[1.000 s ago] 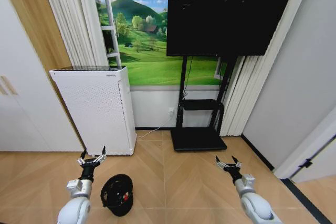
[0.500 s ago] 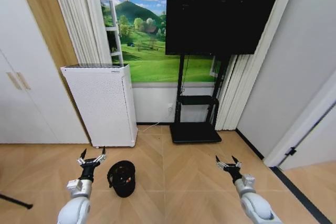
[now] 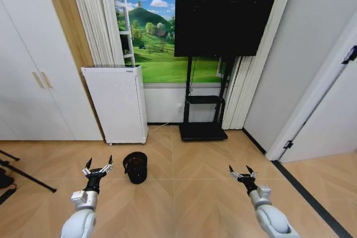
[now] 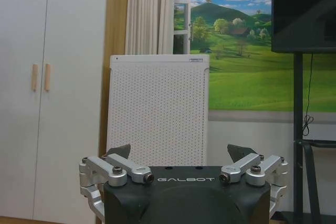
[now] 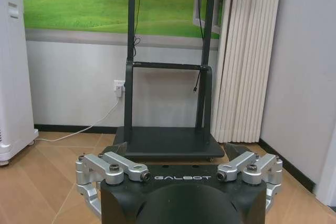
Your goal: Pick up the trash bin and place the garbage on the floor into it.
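Open herringbone wood floor (image 3: 189, 193) stretched ahead of the robot, bare between the two arms except for the trash bin. Left edge of the room was a white cupboard (image 3: 28, 76) with wooden handles; right edge was a grey wall and a white door (image 3: 329, 115) with a dark strip along its foot. Thin black legs, maybe a stand (image 3: 17, 171), lay on the floor at the far left.

The trash bin (image 3: 135, 167) stood upright on the floor just ahead of the left gripper (image 3: 98, 168) and a little to its right, not touching it, near the foot of the white perforated appliance (image 3: 118, 104). The bin was small, round, black and slightly tapered, with something reddish inside that was too small to make out.

The left gripper hovered well above the floor with fingers spread wide, holding nothing; in the left wrist view (image 4: 183, 153) its dark fingertips sat well apart on silver linkages. The right gripper (image 3: 241, 173) hovered over bare floor well apart from the bin, fingers likewise spread and empty (image 5: 179, 148).

Behind, a black TV (image 3: 223, 20) sat on a black metal stand (image 3: 202, 110) with a flat base, with pleated white curtains (image 3: 240, 98) beside it.
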